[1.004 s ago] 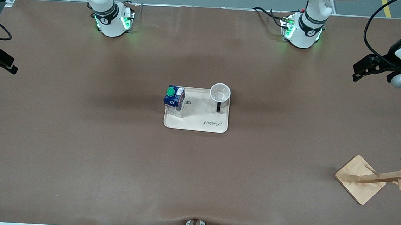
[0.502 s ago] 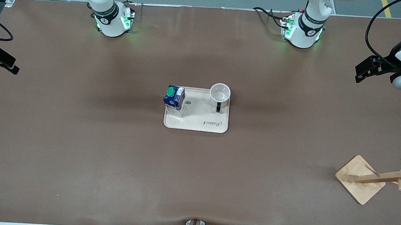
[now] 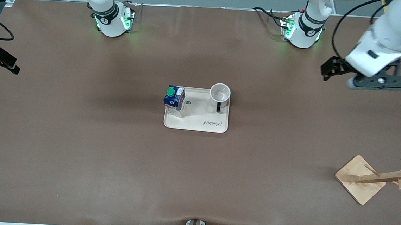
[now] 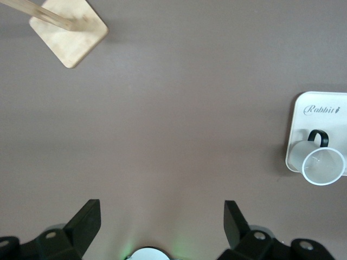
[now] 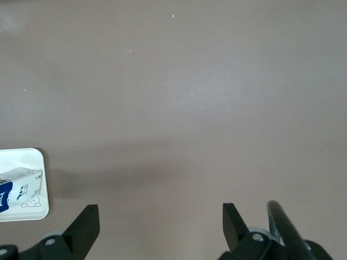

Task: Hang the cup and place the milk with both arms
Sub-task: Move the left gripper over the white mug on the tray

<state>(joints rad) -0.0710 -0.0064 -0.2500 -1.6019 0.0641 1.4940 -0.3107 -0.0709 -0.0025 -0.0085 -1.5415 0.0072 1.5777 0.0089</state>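
Front view shows my left gripper (image 3: 330, 70) wide open and empty, well apart from the cup (image 3: 220, 93) standing on the tray (image 3: 199, 126) with the milk (image 3: 174, 98); it looks rigid and light, so I'd pinch its rim.

A cream tray (image 3: 196, 124) on a brown table (image 3: 79, 135) holds the milk (image 3: 174, 100) and the cup (image 3: 220, 94). The left gripper (image 3: 330, 70), empty, hovers toward the left arm's end from the cup, well apart.
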